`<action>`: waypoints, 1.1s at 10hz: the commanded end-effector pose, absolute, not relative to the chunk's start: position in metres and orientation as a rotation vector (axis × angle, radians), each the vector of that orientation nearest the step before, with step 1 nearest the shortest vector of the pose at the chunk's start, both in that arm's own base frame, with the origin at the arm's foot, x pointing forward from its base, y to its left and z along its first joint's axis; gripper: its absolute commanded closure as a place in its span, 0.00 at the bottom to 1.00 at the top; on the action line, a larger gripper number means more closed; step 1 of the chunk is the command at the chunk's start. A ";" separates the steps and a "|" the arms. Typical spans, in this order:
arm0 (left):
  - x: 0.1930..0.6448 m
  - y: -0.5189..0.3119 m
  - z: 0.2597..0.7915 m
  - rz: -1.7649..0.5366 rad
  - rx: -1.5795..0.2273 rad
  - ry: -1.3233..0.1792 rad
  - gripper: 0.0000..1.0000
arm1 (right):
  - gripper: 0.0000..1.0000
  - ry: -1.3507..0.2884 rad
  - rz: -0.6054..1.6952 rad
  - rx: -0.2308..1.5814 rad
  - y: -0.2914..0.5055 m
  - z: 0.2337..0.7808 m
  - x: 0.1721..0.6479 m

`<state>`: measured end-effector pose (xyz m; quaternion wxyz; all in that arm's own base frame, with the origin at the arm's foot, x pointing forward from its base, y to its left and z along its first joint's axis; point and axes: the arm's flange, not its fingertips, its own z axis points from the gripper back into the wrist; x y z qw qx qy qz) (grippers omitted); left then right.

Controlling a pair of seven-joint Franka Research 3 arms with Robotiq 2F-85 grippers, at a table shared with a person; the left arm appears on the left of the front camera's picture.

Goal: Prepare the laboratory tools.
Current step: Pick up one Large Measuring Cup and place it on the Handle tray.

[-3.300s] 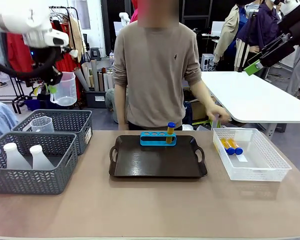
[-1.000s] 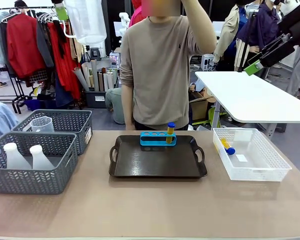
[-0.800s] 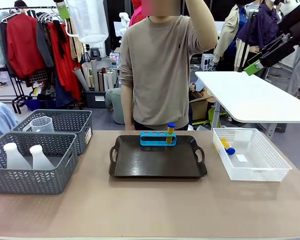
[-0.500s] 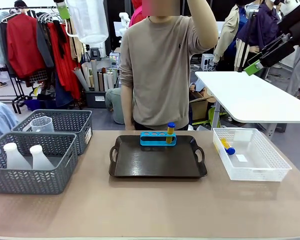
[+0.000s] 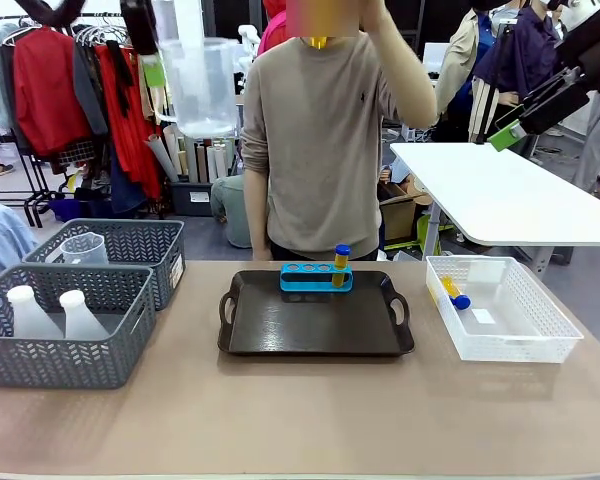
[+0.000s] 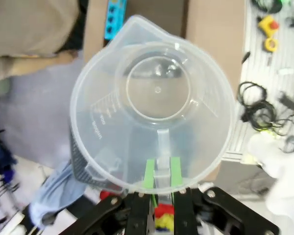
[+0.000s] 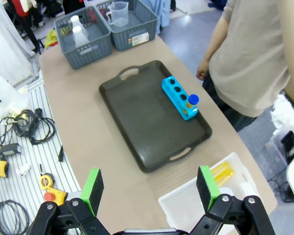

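**Left arm has the beaker way up in the air**

Big stuff first: there's a tan table (image 5: 300, 420) with a person (image 5: 320, 160) in a beige sweater at the far side. One of their arms is bent up so the hand (image 5: 380, 12) is by the head, and I can't tell if it grips anything.

The left arm reaches high at the far left. The left gripper (image 5: 152, 68) is pinched onto the handle of the beaker (image 5: 205, 90), which hangs upright well above the table beside the person's shoulder. Its wrist cam looks straight down into the clear plastic: round base, pour spout, faint printed scale, handle squeezed between the green pads. The right gripper (image 7: 151, 188) hangs high off to the right, jaws spread wide with nothing between them.

Down on the table:
- A glossy dark brown tray (image 5: 310, 330) with cut-out handles sits in the middle.
- Two grey mesh baskets (image 5: 60, 365) are on the left and a white mesh basket (image 5: 505, 350) on the right.
- Two cloudy white flasks (image 5: 25, 312) stand in the near grey basket, and a second beaker (image 5: 88, 248) in the far one.
- The blue rack (image 5: 305, 278) sits at the tray's far edge with one tube (image 5: 341, 262) upright in its end hole. The front view shows its yellow liquid; the right wrist cam shows the blue cap from above.
- A loose tube (image 5: 453, 293) lies in the white basket.
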<state>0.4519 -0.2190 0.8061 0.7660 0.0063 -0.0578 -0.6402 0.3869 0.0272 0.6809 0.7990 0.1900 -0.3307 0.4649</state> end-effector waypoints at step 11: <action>0.461 -0.231 0.761 -1.463 -0.030 -0.109 1.00 | 0.00 -0.729 1.014 0.428 0.027 0.682 0.388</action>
